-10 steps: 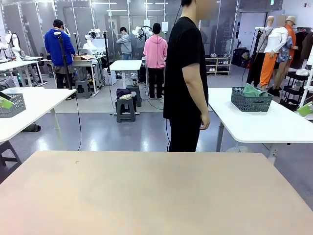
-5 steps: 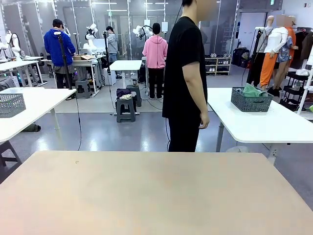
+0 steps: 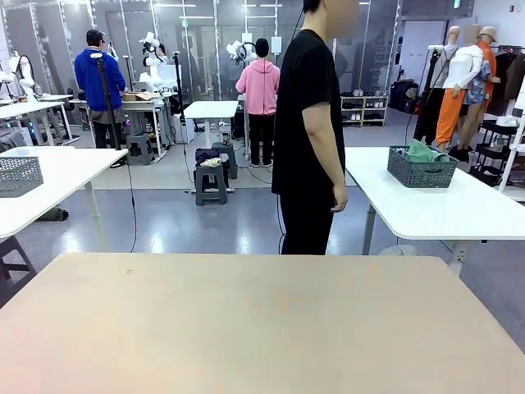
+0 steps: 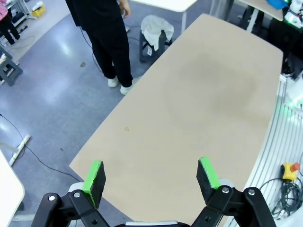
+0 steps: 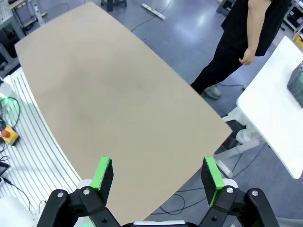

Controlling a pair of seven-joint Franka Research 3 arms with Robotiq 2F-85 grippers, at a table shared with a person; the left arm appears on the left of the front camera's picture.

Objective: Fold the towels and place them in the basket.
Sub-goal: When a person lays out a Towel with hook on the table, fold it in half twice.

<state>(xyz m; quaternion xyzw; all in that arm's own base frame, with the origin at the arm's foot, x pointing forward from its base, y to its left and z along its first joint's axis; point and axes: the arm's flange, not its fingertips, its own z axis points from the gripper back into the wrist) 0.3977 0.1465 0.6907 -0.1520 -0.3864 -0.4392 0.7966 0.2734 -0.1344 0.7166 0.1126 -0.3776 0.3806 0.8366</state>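
The tan table (image 3: 262, 320) lies bare before me. My left gripper (image 4: 151, 172) hangs high above its left end, jaws open with nothing between the green pads. High over the table's right end, my right gripper (image 5: 156, 172) is open and holds nothing too. The towels are not on the tan table. A dark grey mesh basket (image 3: 421, 170) holding green cloths stands on a white table beyond the far right corner. A person in black (image 3: 308, 123) stands side-on at the far edge, arms hanging down.
A second mesh basket (image 3: 18, 175) sits on a white table at the far left. A pale cloth lies heaped on a stool (image 4: 155, 30) off the table's far corner. Cables and a red emergency stop button (image 5: 8, 134) lie by the table's near side.
The person in black has shifted slightly to the left. The table's surface is unchanged.
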